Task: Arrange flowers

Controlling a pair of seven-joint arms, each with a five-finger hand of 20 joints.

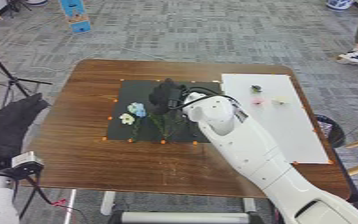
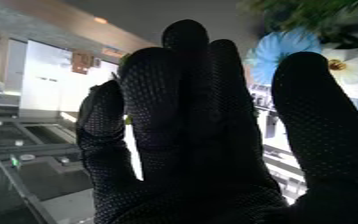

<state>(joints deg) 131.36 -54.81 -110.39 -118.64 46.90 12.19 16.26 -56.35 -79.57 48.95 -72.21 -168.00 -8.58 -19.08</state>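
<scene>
In the head view my right hand (image 1: 165, 96) is over the upper middle of the dark mat (image 1: 133, 89), just right of a blue flower (image 1: 137, 109) and a white flower (image 1: 127, 119). Green stems (image 1: 165, 125) lie on the mat below the hand. The right wrist view has my right hand (image 2: 189, 120) open, its fingers straight and thumb apart; beyond the thumb are the blue flower (image 2: 278, 50) and the white flower (image 2: 349, 65). My left hand (image 1: 14, 120) is open beside the table's left edge.
A white board (image 1: 286, 132) lies on the right of the brown table (image 1: 158, 172), with a dark flower (image 1: 256, 89), a pink flower (image 1: 257, 101) and a pale yellow flower (image 1: 280, 100) near its far end. Small orange markers edge the mat and board.
</scene>
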